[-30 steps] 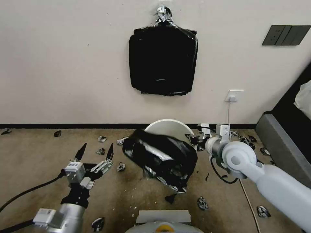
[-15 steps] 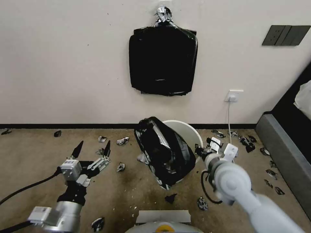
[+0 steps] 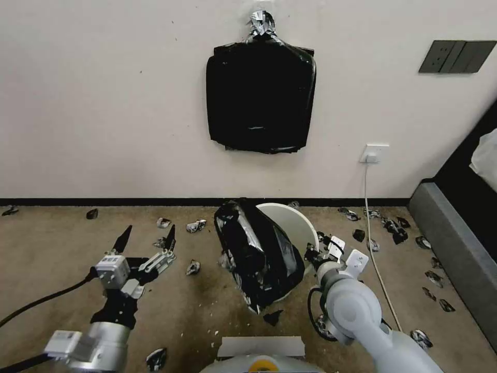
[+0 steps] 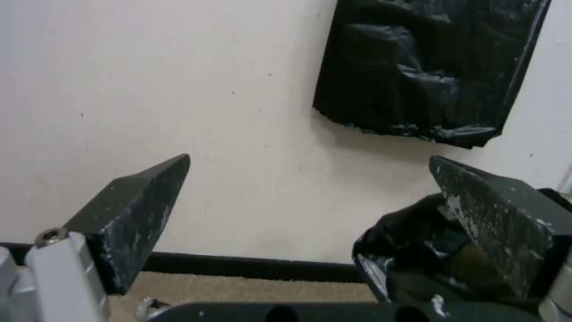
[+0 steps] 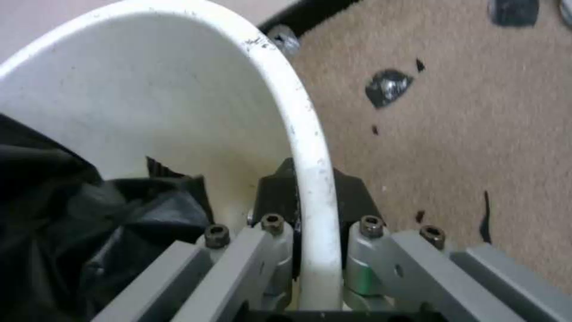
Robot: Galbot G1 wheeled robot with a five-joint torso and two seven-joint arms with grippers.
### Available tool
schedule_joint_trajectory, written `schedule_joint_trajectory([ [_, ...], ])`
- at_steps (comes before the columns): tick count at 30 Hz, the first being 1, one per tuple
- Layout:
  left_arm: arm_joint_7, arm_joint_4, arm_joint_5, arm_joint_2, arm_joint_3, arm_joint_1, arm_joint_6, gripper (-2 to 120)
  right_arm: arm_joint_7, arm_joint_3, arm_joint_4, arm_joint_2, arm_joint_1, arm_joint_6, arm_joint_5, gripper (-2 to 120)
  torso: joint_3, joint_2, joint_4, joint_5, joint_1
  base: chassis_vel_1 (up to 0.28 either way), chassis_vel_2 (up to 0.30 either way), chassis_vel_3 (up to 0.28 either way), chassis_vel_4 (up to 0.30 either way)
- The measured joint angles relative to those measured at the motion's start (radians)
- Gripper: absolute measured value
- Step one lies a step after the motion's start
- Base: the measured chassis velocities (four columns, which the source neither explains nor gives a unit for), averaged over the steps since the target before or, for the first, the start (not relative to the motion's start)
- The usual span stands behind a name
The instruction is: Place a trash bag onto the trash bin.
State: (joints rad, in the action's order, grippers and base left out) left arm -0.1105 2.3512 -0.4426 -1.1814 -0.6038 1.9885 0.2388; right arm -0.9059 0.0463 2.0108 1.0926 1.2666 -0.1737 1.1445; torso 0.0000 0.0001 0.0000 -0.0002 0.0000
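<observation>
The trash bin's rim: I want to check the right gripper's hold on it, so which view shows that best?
Right wrist view: the right gripper pinches the trash bin rim. Head view shows them farther off.

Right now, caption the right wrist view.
Right gripper clamped on the trash bin rim, trash bag inside.

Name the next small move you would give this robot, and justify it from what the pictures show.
Probably set the trash bin upright on the carpet. The right gripper is clamped on its rim and it stands tilted, with the trash bag draped over one side only. The left gripper hovers open nearby and could then spread the bag.
</observation>
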Motion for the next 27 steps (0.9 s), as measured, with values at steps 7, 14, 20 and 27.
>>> schedule_joint_trajectory([
  [7, 0.000, 0.002, 0.005, -0.001, 0.005, -0.003, -0.005, 100, 0.022, -0.008, -0.040, 0.034, -0.003, 0.006, -0.021, 6, 0.000, 0.000, -0.0003, -0.0005, 0.000, 0.000, 0.000, 0.000, 0.000],
  [14, 0.000, 0.006, 0.011, -0.006, 0.014, -0.002, -0.008, 100, 0.033, -0.006, -0.030, 0.019, 0.015, 0.006, -0.025, 21, 0.000, 0.000, -0.0001, 0.0003, 0.000, 0.000, 0.000, 0.000, 0.000],
  [20, -0.001, 0.002, 0.026, -0.012, 0.035, -0.009, -0.010, 100, 0.043, 0.007, 0.013, -0.021, 0.022, 0.007, -0.030, 37, 0.000, 0.000, 0.0001, 0.0011, 0.000, 0.000, 0.000, 0.000, 0.000],
  [27, -0.006, -0.005, 0.040, -0.015, 0.055, -0.017, -0.014, 100, 0.095, 0.027, 0.116, -0.124, -0.001, -0.011, 0.015, 63, 0.000, 0.000, 0.0001, 0.0005, 0.000, 0.000, 0.000, 0.000, 0.000],
])
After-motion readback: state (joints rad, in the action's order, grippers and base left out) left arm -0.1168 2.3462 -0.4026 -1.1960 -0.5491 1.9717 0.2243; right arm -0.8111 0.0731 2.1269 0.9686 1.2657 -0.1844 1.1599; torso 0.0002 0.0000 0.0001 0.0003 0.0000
